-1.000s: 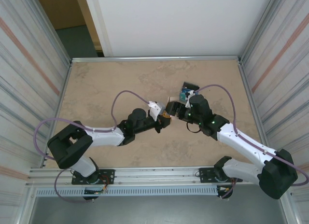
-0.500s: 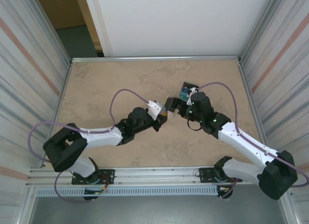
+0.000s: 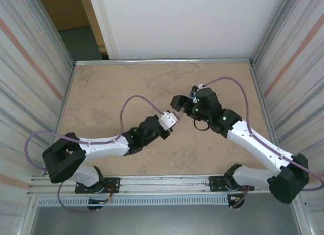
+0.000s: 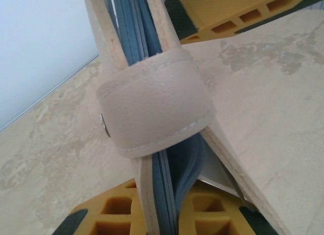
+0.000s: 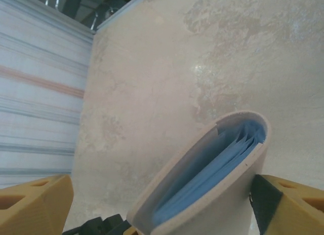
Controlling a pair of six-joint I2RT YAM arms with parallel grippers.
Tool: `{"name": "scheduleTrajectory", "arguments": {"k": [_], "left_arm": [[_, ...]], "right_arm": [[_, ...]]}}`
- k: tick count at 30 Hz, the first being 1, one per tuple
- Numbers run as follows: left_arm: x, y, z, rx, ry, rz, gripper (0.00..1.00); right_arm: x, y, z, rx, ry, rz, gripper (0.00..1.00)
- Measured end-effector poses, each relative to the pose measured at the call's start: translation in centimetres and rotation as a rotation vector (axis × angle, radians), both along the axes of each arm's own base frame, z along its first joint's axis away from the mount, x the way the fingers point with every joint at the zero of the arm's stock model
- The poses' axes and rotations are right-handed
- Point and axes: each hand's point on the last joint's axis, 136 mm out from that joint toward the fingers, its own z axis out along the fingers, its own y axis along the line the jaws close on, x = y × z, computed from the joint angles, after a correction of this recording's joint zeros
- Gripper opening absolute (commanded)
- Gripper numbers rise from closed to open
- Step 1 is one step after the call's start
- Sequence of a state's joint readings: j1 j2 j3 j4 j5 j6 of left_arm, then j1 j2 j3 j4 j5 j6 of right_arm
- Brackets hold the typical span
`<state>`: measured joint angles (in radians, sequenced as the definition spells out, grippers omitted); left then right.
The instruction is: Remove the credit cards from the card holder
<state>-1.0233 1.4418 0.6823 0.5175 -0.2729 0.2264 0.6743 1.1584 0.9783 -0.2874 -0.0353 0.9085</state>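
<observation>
**A:** From above, what has changed?

**B:** The right gripper (image 3: 176, 104) has climbed from mid-frame toward the upper centre. The left gripper (image 3: 171, 118) has barely moved, just beneath it. They hang close together over the table (image 3: 101, 88). What sits between them is too small to read from up there.

**A:** And the left wrist view?

**B:** The card holder (image 4: 152, 118) stands on edge through the middle of the frame. The left gripper's yellow pads (image 4: 212, 7) pinch it, one on each side at the bottom, and that pinch has tightened slightly. The snap tab (image 4: 162, 111) wraps across both tan covers at the centre and looks fastened. Blue layers (image 4: 132, 37) are packed between the covers, but I cannot tell whether they are the credit cards or the inner panels.

**A:** Right wrist?

**B:** The card holder rises from the bottom centre, folded edge uppermost. The right fingers (image 5: 45, 209) are spread wide. The lower-left one is well clear of it and the lower-right one is just against it.

**A:** Meaning?

**B:** I judge the left now carries the card holder alone, which frees the right to work the snap tab. Nothing is out yet.
</observation>
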Motion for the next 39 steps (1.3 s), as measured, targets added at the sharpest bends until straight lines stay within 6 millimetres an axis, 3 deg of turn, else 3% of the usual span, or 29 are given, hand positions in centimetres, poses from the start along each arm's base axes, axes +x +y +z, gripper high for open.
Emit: {"name": "scheduleTrajectory", "arguments": {"k": [9,16,17,19,22,24,27,28,31,36,39], "left_arm": [[0.4,0.5,-0.6,0.064,-0.03,0.033,0.01],[0.6,0.5,-0.8,0.095,-0.045,0.045,0.16],[0.6,0.5,-0.9,0.099,-0.046,0.046,0.2],[0.5,0.4,-1.0,0.105,-0.048,0.04,0.39],[0.0,-0.1,-1.0,0.095,-0.038,0.016,0.58],[-0.6,-0.6,-1.1,0.08,-0.02,-0.016,0.62],[-1.6,-1.2,-0.9,0.05,0.017,-0.067,0.77],[-2.0,-1.4,-0.6,0.033,0.028,-0.083,0.86],[-2.8,-1.2,1.4,-0.034,0.046,-0.106,0.99],[-3.2,-0.1,4.8,-0.142,0.056,-0.095,0.99],[-2.0,1.3,5.2,-0.198,0.126,-0.059,0.99]], "right_arm": [[0.7,0.1,-2.3,-0.079,0.059,-0.026,0.61],[1.0,-0.1,-3.0,-0.094,0.076,-0.045,0.24],[1.0,-0.1,-3.0,-0.089,0.08,-0.052,0.2],[1.2,-0.4,-3.1,-0.083,0.086,-0.063,0.13],[1.5,-0.7,-3.4,-0.075,0.089,-0.07,0.1],[1.7,-1.2,-4.1,-0.078,0.099,-0.082,0.08],[1.9,-2.2,-5.1,-0.088,0.116,-0.097,0.06],[1.9,-2.4,-5.3,-0.09,0.119,-0.096,0.05],[2.1,-2.7,-5.2,-0.087,0.107,-0.077,0.05],[2.0,-2.3,-4.3,-0.074,0.053,0.005,0.05],[1.7,-1.7,-3.7,-0.07,0.011,0.082,0.05]]}}
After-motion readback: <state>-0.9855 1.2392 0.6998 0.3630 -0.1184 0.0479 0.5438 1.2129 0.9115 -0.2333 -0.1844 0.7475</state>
